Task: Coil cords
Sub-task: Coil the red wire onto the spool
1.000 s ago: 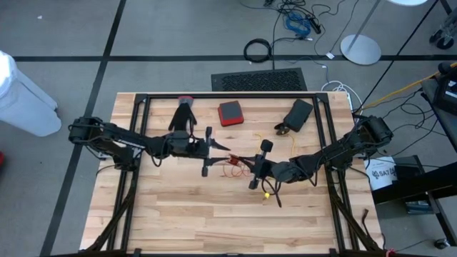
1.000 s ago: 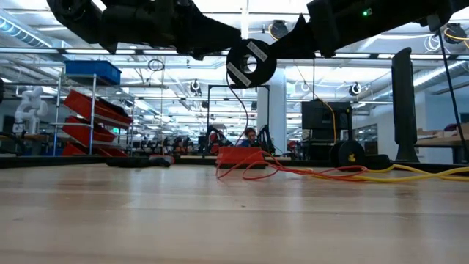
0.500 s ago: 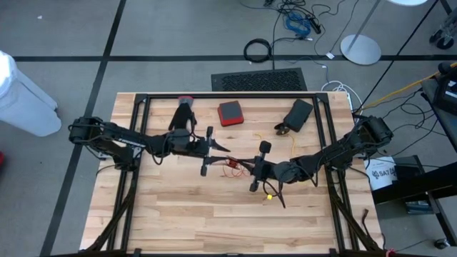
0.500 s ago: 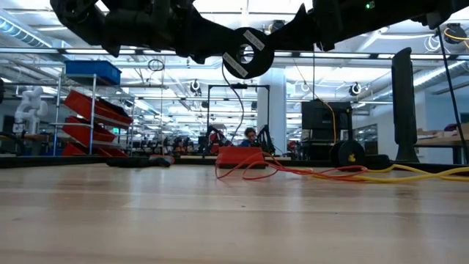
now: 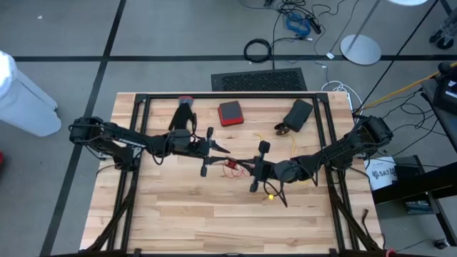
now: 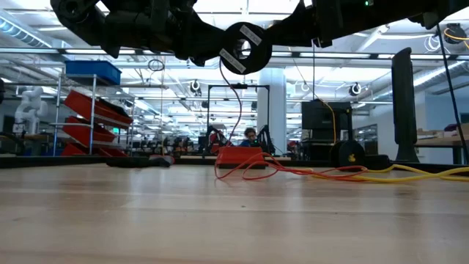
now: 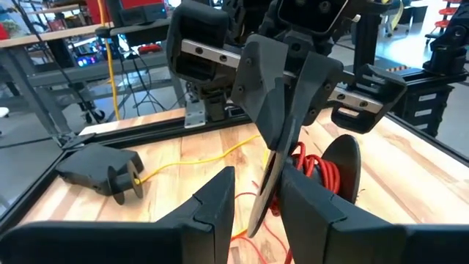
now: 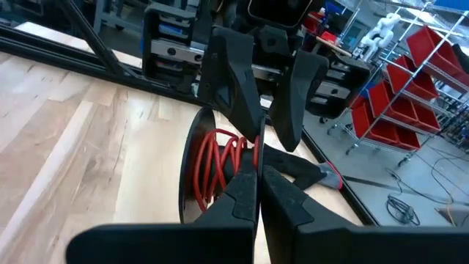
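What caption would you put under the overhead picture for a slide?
Two robot arms meet over a wooden table, the left claw and right claw working a tangle of red cord.

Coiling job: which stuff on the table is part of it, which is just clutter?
In play: red cord, yellow cord, left gripper, right gripper.
Clutter: red box, black pouch, black glove.
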Robot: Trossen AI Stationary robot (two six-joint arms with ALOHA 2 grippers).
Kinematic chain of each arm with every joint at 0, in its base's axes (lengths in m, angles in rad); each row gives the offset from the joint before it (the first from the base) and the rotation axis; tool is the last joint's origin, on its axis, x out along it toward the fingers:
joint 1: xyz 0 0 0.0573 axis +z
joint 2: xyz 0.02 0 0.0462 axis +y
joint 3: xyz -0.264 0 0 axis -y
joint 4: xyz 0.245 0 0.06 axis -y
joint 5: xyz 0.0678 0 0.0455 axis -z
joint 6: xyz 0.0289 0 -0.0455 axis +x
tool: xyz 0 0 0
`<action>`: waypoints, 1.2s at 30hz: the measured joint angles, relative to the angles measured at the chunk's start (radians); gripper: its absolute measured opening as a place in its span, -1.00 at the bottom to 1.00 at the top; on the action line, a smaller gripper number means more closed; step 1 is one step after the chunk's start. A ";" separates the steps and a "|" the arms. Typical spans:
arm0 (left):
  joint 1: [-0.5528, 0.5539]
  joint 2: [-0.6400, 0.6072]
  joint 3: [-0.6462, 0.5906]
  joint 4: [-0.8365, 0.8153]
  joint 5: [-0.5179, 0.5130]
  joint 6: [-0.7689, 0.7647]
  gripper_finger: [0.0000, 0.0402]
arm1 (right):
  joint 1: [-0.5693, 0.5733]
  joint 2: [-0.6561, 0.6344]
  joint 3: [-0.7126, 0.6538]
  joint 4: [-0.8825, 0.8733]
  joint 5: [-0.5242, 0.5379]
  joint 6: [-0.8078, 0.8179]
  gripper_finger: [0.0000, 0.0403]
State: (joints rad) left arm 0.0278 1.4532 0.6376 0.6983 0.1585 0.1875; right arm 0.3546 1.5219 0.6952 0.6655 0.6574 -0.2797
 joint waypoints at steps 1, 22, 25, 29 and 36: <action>0.000 0.000 0.000 0.000 0.000 0.000 -0.46 | 0.000 0.000 0.000 0.001 -0.002 -0.005 -1.00; -0.004 0.094 0.075 -0.005 0.048 0.012 -0.68 | -0.021 0.000 -0.003 -0.010 -0.080 -0.052 -1.00; -0.004 0.094 0.075 -0.007 0.048 0.033 -0.87 | -0.021 -0.001 -0.003 -0.011 -0.079 -0.052 -1.00; -0.004 0.095 0.075 -0.009 0.051 0.039 -0.95 | -0.021 -0.001 -0.002 -0.024 -0.079 -0.047 -1.00; -0.002 0.096 0.076 -0.008 0.035 0.056 -0.98 | -0.019 -0.006 0.002 -0.069 -0.027 -0.022 -0.97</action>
State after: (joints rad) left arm 0.0259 1.5490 0.7135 0.6901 0.1935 0.2434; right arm 0.3360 1.5156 0.6975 0.5963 0.6305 -0.3015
